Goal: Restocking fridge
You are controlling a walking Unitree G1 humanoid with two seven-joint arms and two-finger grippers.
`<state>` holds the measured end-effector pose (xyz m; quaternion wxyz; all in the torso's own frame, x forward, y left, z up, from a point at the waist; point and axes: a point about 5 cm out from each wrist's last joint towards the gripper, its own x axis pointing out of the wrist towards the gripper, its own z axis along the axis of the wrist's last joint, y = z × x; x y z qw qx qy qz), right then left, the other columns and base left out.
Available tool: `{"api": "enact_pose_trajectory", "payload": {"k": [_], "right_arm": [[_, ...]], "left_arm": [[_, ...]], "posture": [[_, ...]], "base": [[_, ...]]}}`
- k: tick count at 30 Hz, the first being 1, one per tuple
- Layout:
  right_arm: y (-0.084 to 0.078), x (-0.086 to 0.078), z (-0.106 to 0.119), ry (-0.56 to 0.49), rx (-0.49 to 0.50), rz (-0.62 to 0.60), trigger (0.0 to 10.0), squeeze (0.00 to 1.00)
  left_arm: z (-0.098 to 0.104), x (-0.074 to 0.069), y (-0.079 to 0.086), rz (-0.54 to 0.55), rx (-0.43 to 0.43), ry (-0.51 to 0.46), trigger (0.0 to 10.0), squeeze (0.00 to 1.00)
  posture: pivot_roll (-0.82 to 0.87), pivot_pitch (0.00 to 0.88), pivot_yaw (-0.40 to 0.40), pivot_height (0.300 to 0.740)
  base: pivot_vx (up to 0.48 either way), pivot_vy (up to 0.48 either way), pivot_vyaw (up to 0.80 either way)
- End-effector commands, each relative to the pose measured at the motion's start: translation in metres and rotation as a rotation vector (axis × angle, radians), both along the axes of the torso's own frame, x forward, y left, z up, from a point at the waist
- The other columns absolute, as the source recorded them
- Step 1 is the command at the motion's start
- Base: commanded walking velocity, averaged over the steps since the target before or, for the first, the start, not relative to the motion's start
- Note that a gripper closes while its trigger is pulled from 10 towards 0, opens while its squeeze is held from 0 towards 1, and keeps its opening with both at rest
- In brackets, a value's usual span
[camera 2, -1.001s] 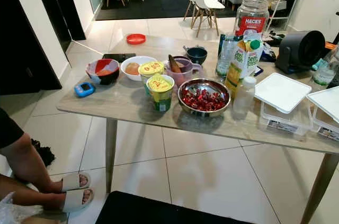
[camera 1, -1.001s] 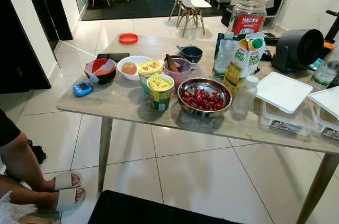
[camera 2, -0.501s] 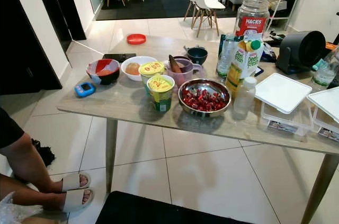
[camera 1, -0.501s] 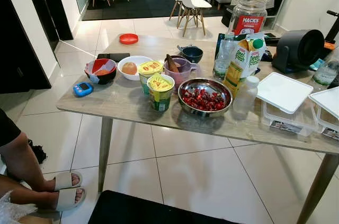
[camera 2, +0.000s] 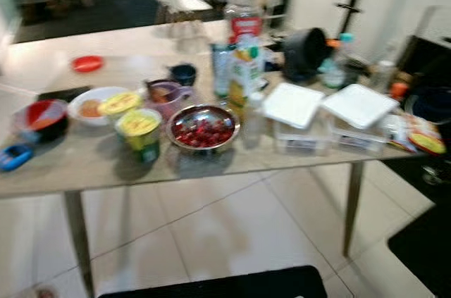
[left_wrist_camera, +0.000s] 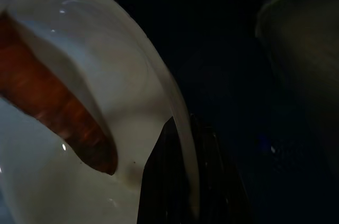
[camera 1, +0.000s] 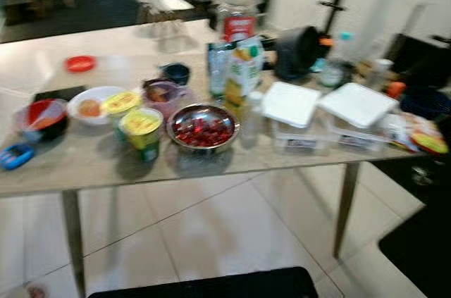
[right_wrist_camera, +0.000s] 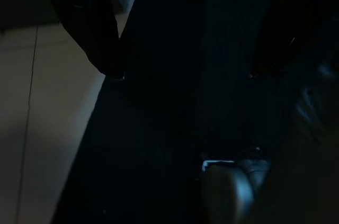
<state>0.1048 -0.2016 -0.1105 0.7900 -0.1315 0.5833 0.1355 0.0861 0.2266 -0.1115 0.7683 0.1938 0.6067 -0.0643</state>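
Pale wood table (camera 1: 91, 168), blurred in my head views: steel bowl of red fruit (camera 1: 203, 126) at centre, two yellow-lidded cups (camera 1: 141, 131) just left of it, juice carton (camera 1: 243, 72) behind, two lidded clear boxes (camera 1: 292, 111) to the right. My left wrist view, dark: a glossy white object (left_wrist_camera: 106, 91) lies against one black finger (left_wrist_camera: 175, 181); whether it is gripped I cannot tell. My right wrist view: two black fingers (right_wrist_camera: 95, 33) spread apart over dim floor

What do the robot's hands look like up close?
The right hand has two long black fingers that narrow toward their tips. The left hand shows as a slim, slightly shiny black shape. Both wrist views are very dark, so no cables or markings can be made out.
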Motion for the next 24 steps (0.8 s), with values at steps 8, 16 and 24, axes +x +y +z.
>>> {"api": "enact_pose_trajectory", "payload": {"k": [8,16,24], "right_arm": [[0.0033,0.0037,0.0006,-0.012,0.009,0.006,10.0,0.00],[0.0044,0.0035,0.0004,-0.011,0.013,0.004,10.0,0.00],[0.0055,0.0031,0.0001,-0.009,0.015,0.001,10.0,0.00]], "left_arm": [[-0.0023,-0.0074,-0.0037,-0.005,-0.012,0.028,10.0,0.00],[-0.0023,-0.0122,0.0002,-0.003,-0.009,0.038,10.0,0.00],[-0.0014,-0.0137,0.0056,-0.001,-0.002,0.042,10.0,0.00]], "posture": [[-0.03,0.007,-0.002,0.740],[-0.03,0.010,0.003,0.740],[-0.03,0.008,0.003,0.740]], "base": [[0.000,0.000,-0.80],[0.000,0.000,-0.80],[0.000,0.000,-0.80]]}}
